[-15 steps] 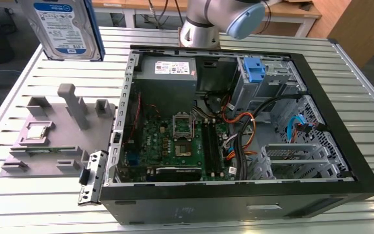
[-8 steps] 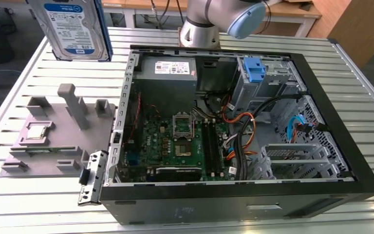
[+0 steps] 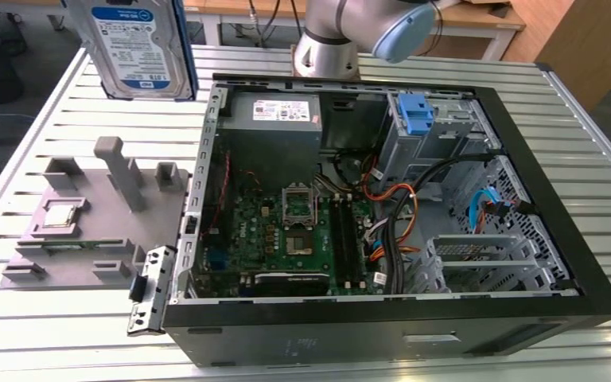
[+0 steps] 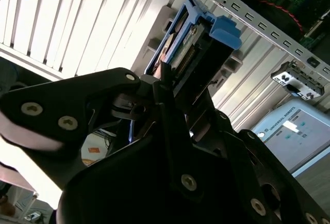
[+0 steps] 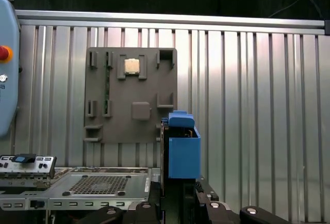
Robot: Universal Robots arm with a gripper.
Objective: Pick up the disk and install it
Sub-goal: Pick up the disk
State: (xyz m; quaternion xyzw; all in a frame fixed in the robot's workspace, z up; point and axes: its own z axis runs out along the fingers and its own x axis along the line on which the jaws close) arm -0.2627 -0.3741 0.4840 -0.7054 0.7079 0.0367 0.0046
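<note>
Clamps the disk (image 4: 198, 43) between the jaws, which are shut narrow on one end, with the blue carrier frame pointing away from them in both wrist views. Carries it in the air, clear of the slatted metal tabletop (image 3: 61, 342), long side upright and white-and-blue label turned toward the exterior view's camera. Hangs just off the edge of a grey fixture plate (image 5: 131, 95) in the first wrist view, and to the exterior view's left of an open computer case (image 3: 391, 326), by its far corner.

On the plate, a small square chip (image 5: 132, 65) seated in a recess among raised posts and slots.

Inside the case:
- a green motherboard (image 3: 284, 231)
- a grey power supply (image 3: 274, 115) with a white label
- bundled cables (image 3: 401, 215)
- a drive cage (image 3: 438, 139) with a blue plastic piece at its far end

Against the case's near corner on the exterior view's left, a small metal bracket (image 3: 149, 290) sticking out from its rim above the tabletop. Beyond the case, the silver arm (image 3: 332, 44). Near the bracket in both wrist views, a pale teach pendant (image 4: 294, 131).
</note>
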